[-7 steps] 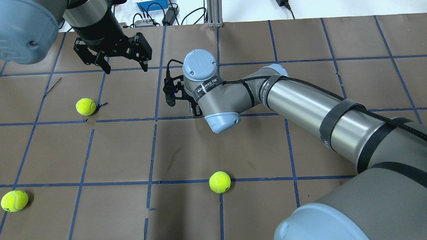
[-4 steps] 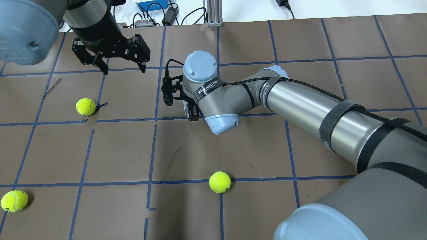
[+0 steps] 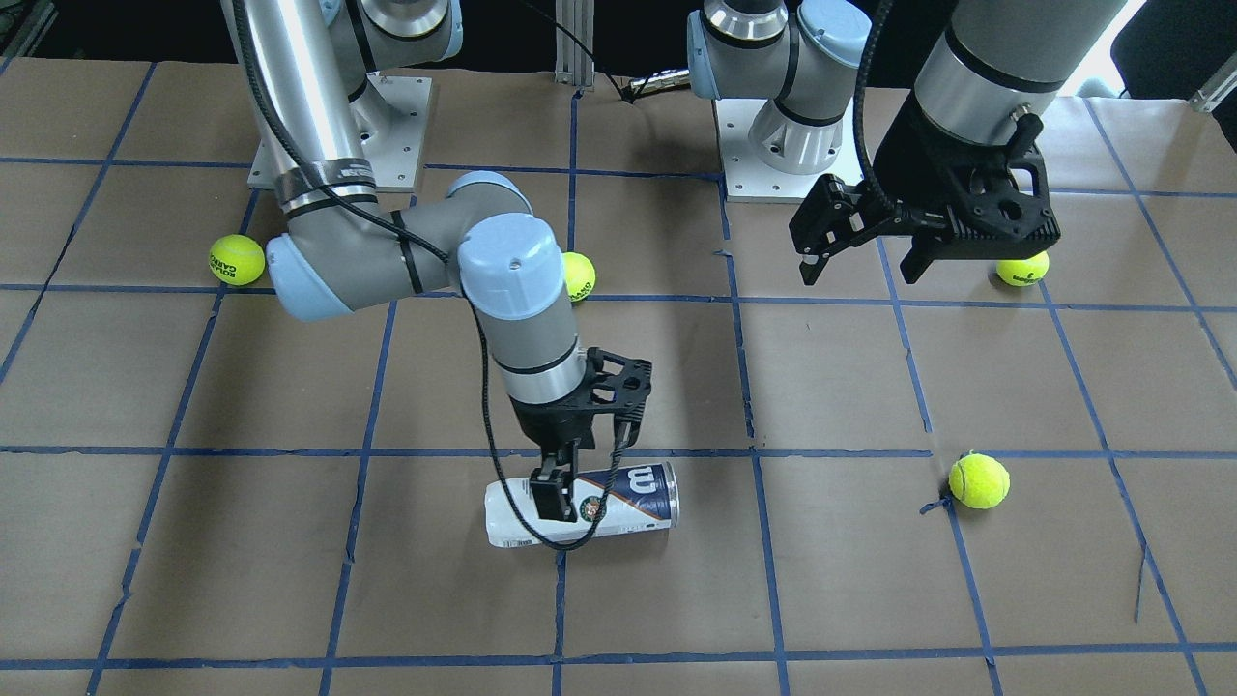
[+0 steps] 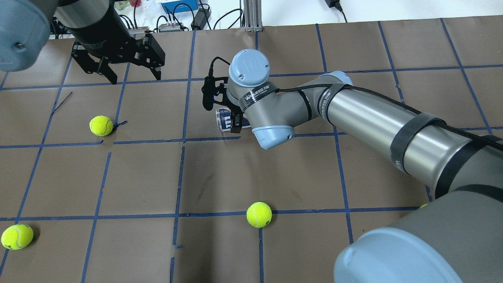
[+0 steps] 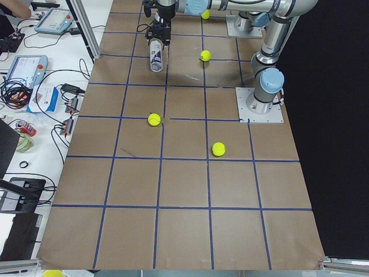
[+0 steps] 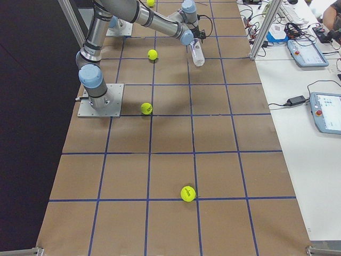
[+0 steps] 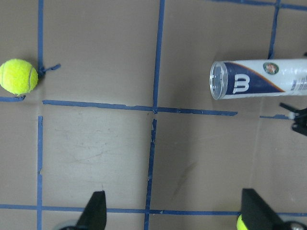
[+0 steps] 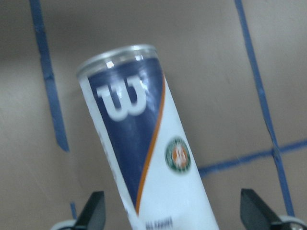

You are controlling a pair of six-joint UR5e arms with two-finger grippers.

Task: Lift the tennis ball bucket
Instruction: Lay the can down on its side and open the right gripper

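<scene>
As jaws open over it — tennis ball bucket [image 3: 633, 503] lies flat.

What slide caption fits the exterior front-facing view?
Right end effector straddles a sideways clear plastic cylindrical tennis-ball can, white-and-blue label; left end effector hangs open.

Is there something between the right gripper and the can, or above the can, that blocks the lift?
Nothing visible. The right gripper straddles the can; above it is only that gripper's own arm. The balls lie apart from it.
</scene>
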